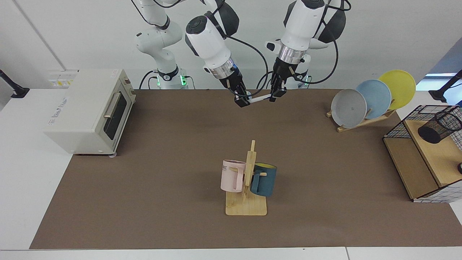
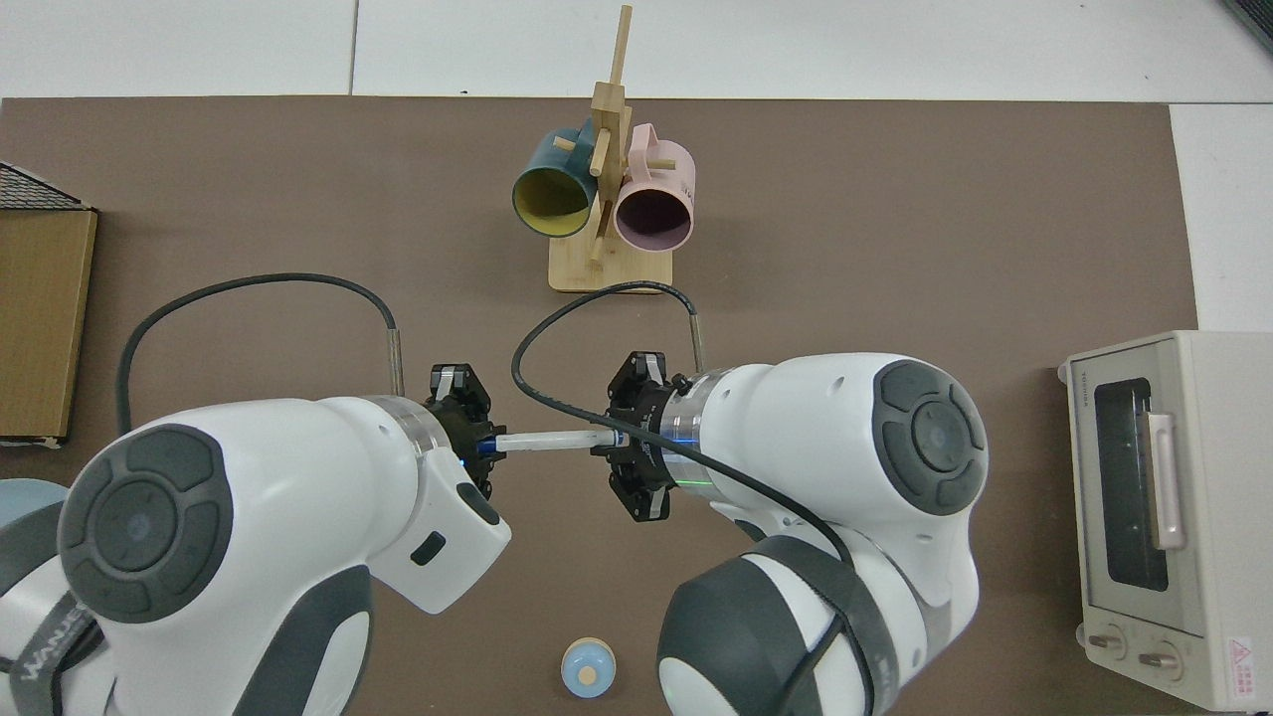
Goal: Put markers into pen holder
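Marker [image 1: 260, 98] [image 2: 542, 439] is held level in mid-air above the brown mat [image 1: 180, 162] at the back of the counter [image 1: 21, 162], spanning both arms. Right end effector [image 1: 242, 100] [image 2: 615, 438] is clenched on one end; left end effector [image 1: 276, 93] [image 2: 481, 444] is clenched on the blue-capped end, per top view. Pen holder [image 1: 439, 127], black mesh, lies tilted on the wooden shelf of the wire-grid basket [image 1: 397, 131], well apart from the marker, far side of the plate rack [image 1: 364, 121]. Mug tree [image 1: 247, 187] w/ pink mug [image 1: 231, 176] & teal mug [image 1: 264, 179] stands mid-mat. Toaster oven [image 1: 90, 108] sits at the other end.
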